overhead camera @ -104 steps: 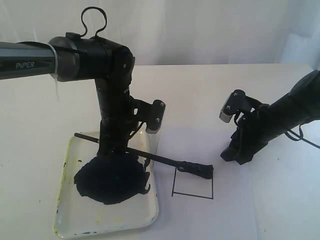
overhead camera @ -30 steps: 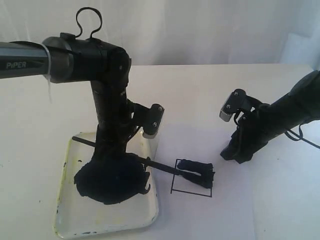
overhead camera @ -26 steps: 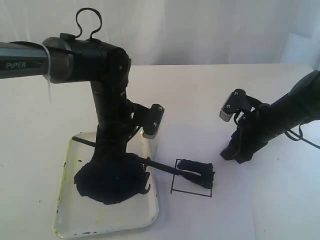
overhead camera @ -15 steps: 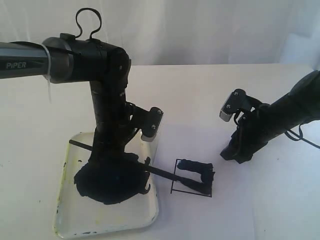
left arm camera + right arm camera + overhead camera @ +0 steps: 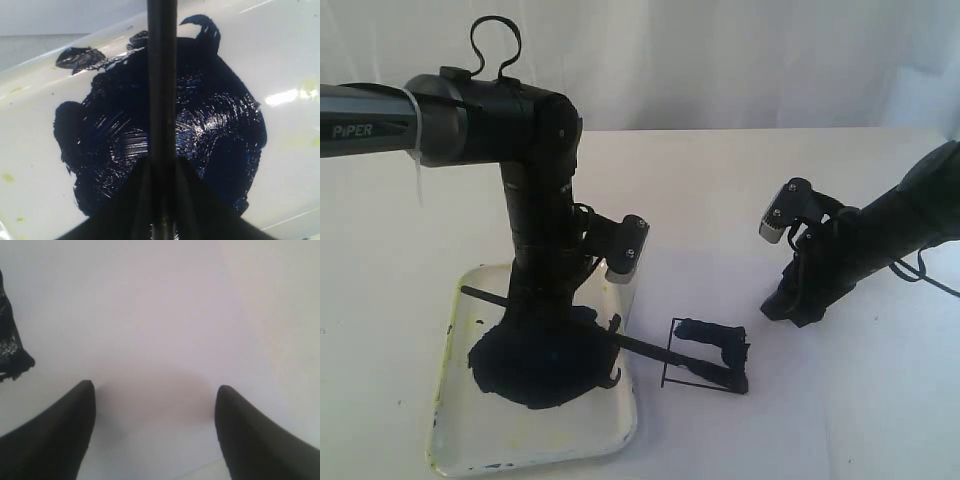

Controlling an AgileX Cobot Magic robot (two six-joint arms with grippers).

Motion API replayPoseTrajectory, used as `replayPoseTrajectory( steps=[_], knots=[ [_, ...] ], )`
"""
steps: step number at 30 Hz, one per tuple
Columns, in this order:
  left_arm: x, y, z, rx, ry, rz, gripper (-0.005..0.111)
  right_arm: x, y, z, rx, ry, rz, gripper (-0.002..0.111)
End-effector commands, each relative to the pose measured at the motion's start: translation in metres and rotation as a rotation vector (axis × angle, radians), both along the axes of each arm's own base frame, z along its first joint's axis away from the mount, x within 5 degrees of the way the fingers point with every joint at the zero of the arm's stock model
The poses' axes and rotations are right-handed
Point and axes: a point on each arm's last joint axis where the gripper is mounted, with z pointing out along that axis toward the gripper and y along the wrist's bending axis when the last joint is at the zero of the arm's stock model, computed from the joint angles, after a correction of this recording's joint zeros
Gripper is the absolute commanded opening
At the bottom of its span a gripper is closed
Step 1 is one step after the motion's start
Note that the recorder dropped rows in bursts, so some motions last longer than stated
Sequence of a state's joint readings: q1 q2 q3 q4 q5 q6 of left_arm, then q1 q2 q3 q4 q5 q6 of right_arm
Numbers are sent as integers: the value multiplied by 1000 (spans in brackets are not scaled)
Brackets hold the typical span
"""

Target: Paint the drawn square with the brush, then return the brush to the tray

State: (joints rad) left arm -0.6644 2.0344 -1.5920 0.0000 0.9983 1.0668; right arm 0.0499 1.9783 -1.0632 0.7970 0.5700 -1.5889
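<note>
Slanting from middle left down to lower right, the brush (image 5: 645, 348) crosses the tray (image 5: 455, 440), tip on the drawn square (image 5: 705, 358)'s bottom edge, left gripper (image 5: 161, 172) pinching its handle, right gripper (image 5: 155, 392) spread wide, holding nothing.

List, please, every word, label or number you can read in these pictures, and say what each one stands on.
"PiPER": white letters on the grey tube of the left arm, seen in the exterior view.
Nothing else can be read: the tray, the brush and the right arm show no writing, and neither wrist view shows any text.
</note>
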Motion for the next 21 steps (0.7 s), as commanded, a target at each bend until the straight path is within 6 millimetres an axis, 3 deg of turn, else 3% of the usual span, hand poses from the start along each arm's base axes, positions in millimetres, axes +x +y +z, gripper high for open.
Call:
replayPoseTrajectory(
  steps=[1, 7, 21],
  knots=[
    [-5, 1, 1, 19, 14, -15, 0, -1, -3, -9, -36, 4, 11, 64],
    [-3, 0, -8, 35, 33, -16, 0, -1, -3, -9, -36, 4, 11, 64],
    [0, 5, -7, 79, -10, 15, 0, -1, -3, -9, -36, 4, 11, 64]
  ],
)
